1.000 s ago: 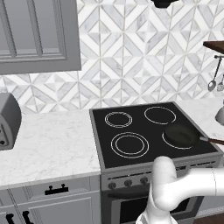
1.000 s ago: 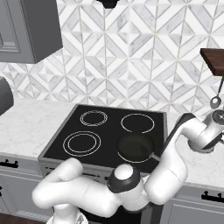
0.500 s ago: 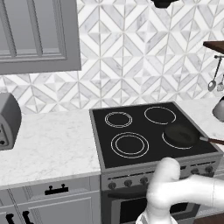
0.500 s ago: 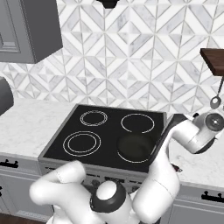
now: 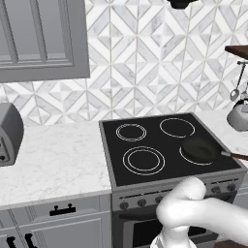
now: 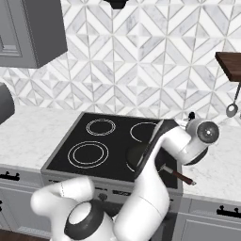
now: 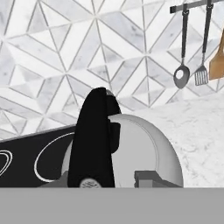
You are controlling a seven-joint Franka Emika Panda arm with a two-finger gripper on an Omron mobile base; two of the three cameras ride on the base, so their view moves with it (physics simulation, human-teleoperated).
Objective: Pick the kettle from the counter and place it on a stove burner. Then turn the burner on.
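Grey-white shell: kettle (image 7: 131, 151) with smooth rounded body, glossy look — judged hard, rigid and slippery on the curved sides, so a poor place for two small fingers.
Handle: black arch (image 7: 94, 140) over the lid, seen edge-on in the hand view, rising right in front of the camera; judged the proper hold — stiff, narrow enough to pinch, above the body's middle so the load should hang level.
Lid knob: black, partly hidden behind the arch; too small and too close to the handle to serve as a grip.
Weight: cannot tell whether filled; best treated as moderately heavy, with a swing likely if pinched off-centre.
Kettle position: held in the air above the counter (image 5: 227, 133), right of the cooktop, near the backsplash, under the hanging utensils (image 7: 181, 74); seen at the right edge of the left base view (image 5: 238, 116).
Gripper: close above and behind the kettle, judging by the hand view; fingertips visible there on either side of the handle, but hidden behind the wrist in the right base view — jaws apart or together, cannot tell.
Stove burner: largest double ring (image 5: 144, 160) at front left of the black glass, disc black, not lit, bare.
Obstacle: dark frying pan (image 5: 200, 149) on the front right ring, between kettle and target — carry path judged to need height over it.
Step in hand: carrying the kettle by its handle toward the stove, already lifted.
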